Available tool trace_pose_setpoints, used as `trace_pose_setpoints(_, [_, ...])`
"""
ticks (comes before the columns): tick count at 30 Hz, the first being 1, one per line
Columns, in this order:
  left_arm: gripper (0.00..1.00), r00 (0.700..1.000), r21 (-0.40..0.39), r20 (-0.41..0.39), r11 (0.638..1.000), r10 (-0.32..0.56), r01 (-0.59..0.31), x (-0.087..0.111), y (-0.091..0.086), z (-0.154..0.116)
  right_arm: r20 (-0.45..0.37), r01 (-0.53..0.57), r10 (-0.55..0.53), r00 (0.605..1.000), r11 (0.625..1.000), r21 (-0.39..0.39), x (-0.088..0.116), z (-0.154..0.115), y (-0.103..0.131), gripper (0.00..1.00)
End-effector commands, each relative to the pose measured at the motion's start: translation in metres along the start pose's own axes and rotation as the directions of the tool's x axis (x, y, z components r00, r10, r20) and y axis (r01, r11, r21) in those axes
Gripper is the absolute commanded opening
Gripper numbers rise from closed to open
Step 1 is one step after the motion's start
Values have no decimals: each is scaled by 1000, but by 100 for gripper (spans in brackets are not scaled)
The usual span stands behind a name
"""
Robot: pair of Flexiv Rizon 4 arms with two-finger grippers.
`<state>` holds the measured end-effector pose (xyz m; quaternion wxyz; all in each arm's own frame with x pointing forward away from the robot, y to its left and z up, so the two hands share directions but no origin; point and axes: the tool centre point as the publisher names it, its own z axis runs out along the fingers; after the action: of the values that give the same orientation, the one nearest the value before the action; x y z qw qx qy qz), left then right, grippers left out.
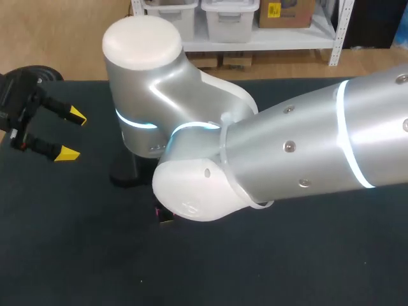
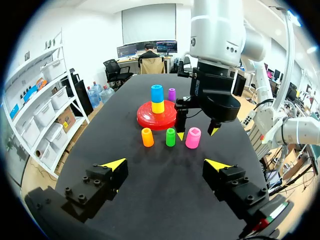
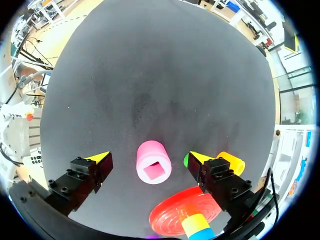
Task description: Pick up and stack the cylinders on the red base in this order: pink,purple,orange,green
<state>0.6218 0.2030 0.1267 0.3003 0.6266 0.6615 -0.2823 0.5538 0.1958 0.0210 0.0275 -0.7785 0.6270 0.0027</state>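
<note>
In the left wrist view the pink cylinder (image 2: 193, 137) stands upright beside the green (image 2: 170, 137) and orange (image 2: 147, 137) cylinders, in front of the red base (image 2: 150, 120). The base carries a yellow cylinder (image 2: 157, 106) with a blue one (image 2: 157, 93) on top. The purple cylinder (image 2: 172, 94) stands behind the base. My right gripper (image 2: 197, 133) hangs open just above the pink cylinder (image 3: 153, 162), one finger on each side and neither touching it. My left gripper (image 2: 166, 165) is open and empty, well short of the row. In the head view my right arm (image 1: 306, 153) hides the cylinders.
The dark table (image 2: 165, 200) lies bare between my left gripper and the row. In the head view my left gripper (image 1: 71, 134) is near the table's left edge. The red base (image 3: 177, 215) lies close beside the right gripper's fingers, with the orange cylinder (image 3: 231, 162) just past one finger.
</note>
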Motion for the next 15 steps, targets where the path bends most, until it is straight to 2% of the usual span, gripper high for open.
trace_pose_setpoints(1, [100,1000,-2,3,1000,3,-3,1,0,0,0,-3,3,1000,1000,-1,2,1,-1,100])
trace_pose_setpoints(14, [100,1000,-2,3,1000,3,-3,1,0,0,-5,-11,11,1000,1000,-10,10,3,-7,100])
trace_pose_setpoints(15, [100,1000,-2,3,1000,3,-3,1,0,0,-5,-14,14,1000,1000,-13,11,4,-7,90])
